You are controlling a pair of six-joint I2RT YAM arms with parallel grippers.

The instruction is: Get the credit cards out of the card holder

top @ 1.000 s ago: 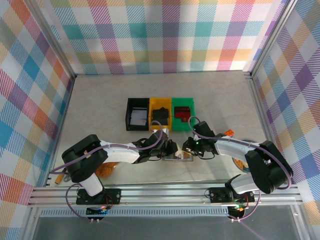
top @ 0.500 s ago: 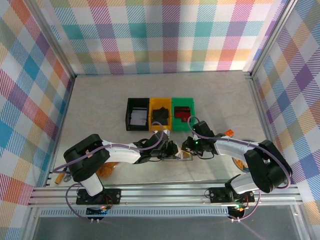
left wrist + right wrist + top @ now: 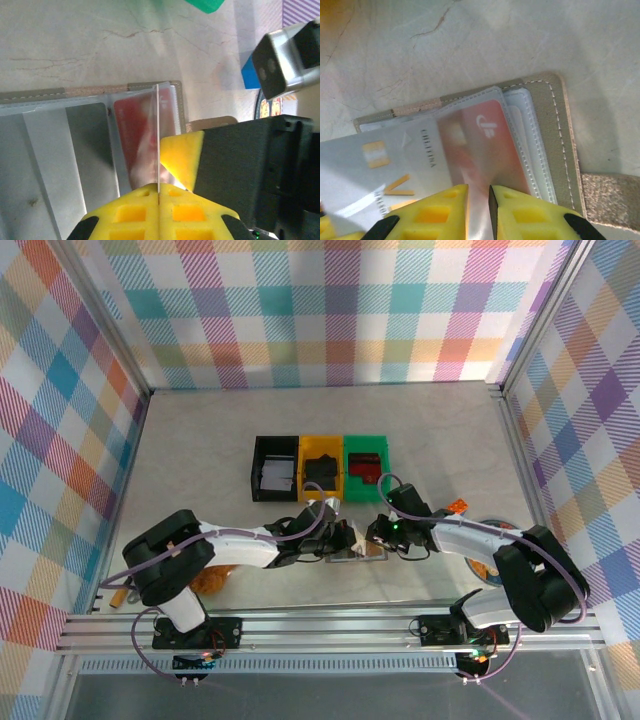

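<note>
Pull-out step: card holder lies open on the table between the arms, left gripper pinched shut on a thin sheet seen edge-on, right gripper narrow over the reddish card, grip unclear; next, slide the card in the left gripper out with the holder pinned.

bins behind card holder, open table left

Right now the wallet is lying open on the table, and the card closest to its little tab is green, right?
Not green: the card closest to the tab is red. The right wrist view shows it tucked in a clear sleeve of the card holder. The rest is right: the holder lies open on the table.
</note>
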